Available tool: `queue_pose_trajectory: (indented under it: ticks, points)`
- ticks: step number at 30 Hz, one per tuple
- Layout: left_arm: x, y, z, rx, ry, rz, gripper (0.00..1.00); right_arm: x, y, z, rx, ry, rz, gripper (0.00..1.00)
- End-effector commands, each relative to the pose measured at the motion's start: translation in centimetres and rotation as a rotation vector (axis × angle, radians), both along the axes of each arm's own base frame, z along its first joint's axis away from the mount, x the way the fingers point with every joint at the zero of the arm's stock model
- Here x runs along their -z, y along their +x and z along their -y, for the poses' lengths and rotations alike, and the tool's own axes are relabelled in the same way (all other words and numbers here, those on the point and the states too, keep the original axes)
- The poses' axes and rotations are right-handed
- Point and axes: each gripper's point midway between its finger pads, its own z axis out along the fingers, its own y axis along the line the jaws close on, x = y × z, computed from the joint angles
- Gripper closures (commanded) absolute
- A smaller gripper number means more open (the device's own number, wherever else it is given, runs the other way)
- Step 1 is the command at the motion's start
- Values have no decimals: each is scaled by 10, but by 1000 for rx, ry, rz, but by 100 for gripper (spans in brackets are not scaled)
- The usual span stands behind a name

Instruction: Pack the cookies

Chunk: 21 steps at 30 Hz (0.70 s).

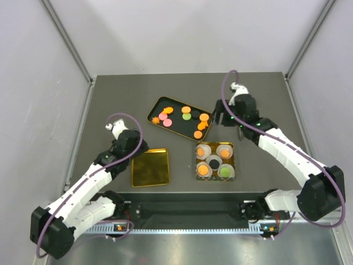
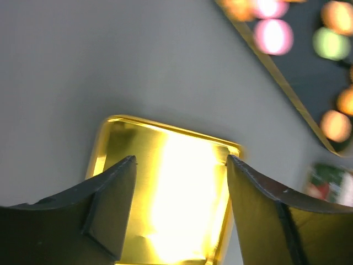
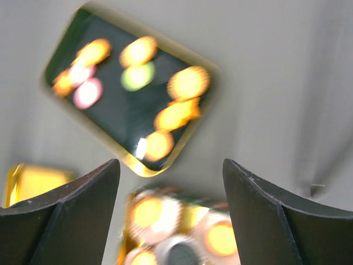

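Several cookies (image 1: 186, 109), orange, green and pink, lie on a black gold-rimmed tray (image 1: 157, 106); they show blurred in the right wrist view (image 3: 188, 83). A gold box (image 1: 215, 146) holds several white paper cups, each with a cookie inside (image 1: 202, 170). A gold lid (image 1: 150, 168) lies flat to its left, seen close in the left wrist view (image 2: 182, 199). My left gripper (image 1: 132, 150) is open and empty above the lid's left edge. My right gripper (image 1: 230, 122) is open and empty, above the table just right of the tray.
Grey walls enclose the dark table on the left, back and right. A metal rail (image 1: 187, 227) runs along the near edge by the arm bases. Purple cables loop over both arms.
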Motion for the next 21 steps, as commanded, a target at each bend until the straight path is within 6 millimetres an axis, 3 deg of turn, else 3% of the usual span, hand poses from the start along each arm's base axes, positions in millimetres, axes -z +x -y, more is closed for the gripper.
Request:
queue_pose_trajectory:
  ticks: [1, 3, 10, 15, 21]
  points:
    - [27, -8, -29, -113, -20, -83, 30, -4, -18, -37, -71, -2, -3, 26]
    - [42, -12, -39, -147, -44, -119, 32, -4, -25, -56, -117, 0, -1, 26]
    - [61, -22, -58, -242, -53, -169, 35, 4, -33, -90, -207, -5, -19, 26]
    - [78, -25, -64, -281, -57, -223, 43, 6, -36, -100, -237, 2, -16, 26]
    - [92, -22, -64, -287, -64, -250, 50, 5, -40, -98, -246, -2, -11, 26]
